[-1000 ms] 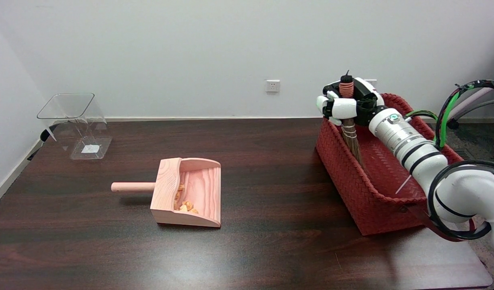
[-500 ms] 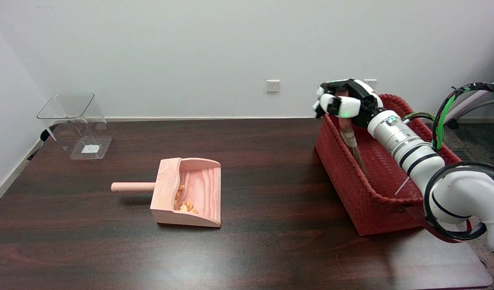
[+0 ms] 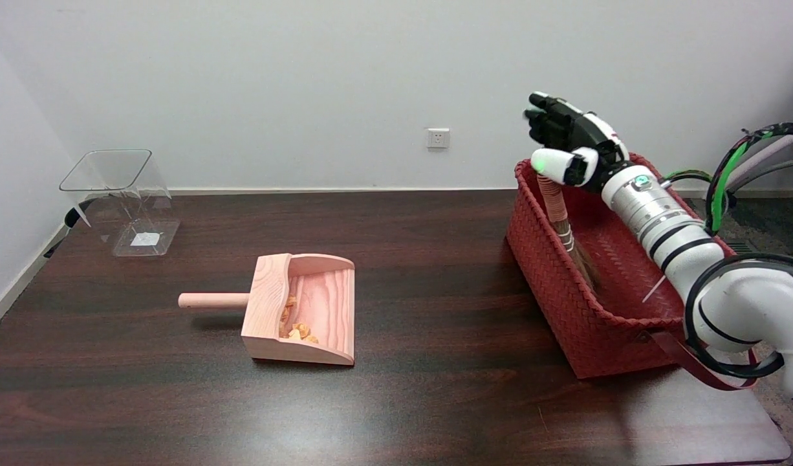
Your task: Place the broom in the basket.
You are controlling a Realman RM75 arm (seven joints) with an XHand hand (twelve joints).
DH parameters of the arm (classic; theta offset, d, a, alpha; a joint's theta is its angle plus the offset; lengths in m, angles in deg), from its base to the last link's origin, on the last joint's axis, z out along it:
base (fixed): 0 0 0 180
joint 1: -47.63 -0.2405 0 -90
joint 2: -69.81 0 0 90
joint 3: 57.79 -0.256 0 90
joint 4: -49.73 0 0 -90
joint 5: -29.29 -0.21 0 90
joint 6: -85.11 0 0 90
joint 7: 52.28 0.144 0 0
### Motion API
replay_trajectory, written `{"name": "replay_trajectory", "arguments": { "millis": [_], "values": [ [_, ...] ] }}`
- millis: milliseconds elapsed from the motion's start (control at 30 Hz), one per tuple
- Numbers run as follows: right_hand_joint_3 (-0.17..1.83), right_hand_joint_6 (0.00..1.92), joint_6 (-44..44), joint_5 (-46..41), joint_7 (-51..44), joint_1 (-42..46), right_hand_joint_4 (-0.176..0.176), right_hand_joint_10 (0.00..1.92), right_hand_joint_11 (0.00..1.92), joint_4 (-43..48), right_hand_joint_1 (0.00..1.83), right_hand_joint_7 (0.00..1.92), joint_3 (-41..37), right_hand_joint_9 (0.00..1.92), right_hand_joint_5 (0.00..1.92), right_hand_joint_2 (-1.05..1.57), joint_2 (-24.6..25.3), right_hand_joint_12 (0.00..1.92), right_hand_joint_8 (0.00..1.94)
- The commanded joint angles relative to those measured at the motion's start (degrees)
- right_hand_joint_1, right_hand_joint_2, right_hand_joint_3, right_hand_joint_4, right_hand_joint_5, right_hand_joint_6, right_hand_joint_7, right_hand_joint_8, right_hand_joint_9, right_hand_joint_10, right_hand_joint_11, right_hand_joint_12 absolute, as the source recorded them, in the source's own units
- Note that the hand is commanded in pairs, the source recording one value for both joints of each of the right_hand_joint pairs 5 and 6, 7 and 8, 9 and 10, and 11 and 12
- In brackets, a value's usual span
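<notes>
Inside the red woven basket (image 3: 552, 285), against its left wall, the small broom (image 3: 564, 226) leans handle-up, its wrapped handle above dark bristles that reach the floor. Placement looks done; what remains is drawing the arm clear. Just above, the right hand (image 3: 568, 139) hovers, fingers spread, holding nothing.

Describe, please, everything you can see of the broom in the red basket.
The broom is a small hand broom with a reddish-brown handle, pale binding wraps at the neck and dark brownish bristles. It stands tilted inside the red woven basket, handle up and leaning against the left wall near the far corner, bristles down toward the basket floor. The handle's top is hidden behind the right hand, whose fingers are spread above it; whether the hand touches the broom cannot be told.
</notes>
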Motion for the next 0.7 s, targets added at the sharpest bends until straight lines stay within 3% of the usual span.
{"name": "replay_trajectory", "arguments": {
  "millis": [33, 167, 700],
  "values": [
    [1.83, 0.20, 3.4, 7.7, 0.1, -0.9, 0.000, 0.20, 0.20, -3.0, 1.14, 0.20, -6.0, 0.20, 0.20, -0.73, 0.0, 0.20, 0.20],
    [1.83, 0.16, 5.0, 13.7, 0.1, -2.5, 0.000, 0.16, 0.16, -4.3, 1.11, 0.15, -8.2, 0.16, 0.16, -0.83, -0.4, 0.16, 0.15],
    [1.83, 0.18, 5.3, 17.3, 0.6, -5.8, 0.000, 0.18, 0.18, -4.7, 1.08, 0.09, -4.1, 0.18, 0.18, -0.71, -1.2, 0.18, 0.09]
  ]
}}
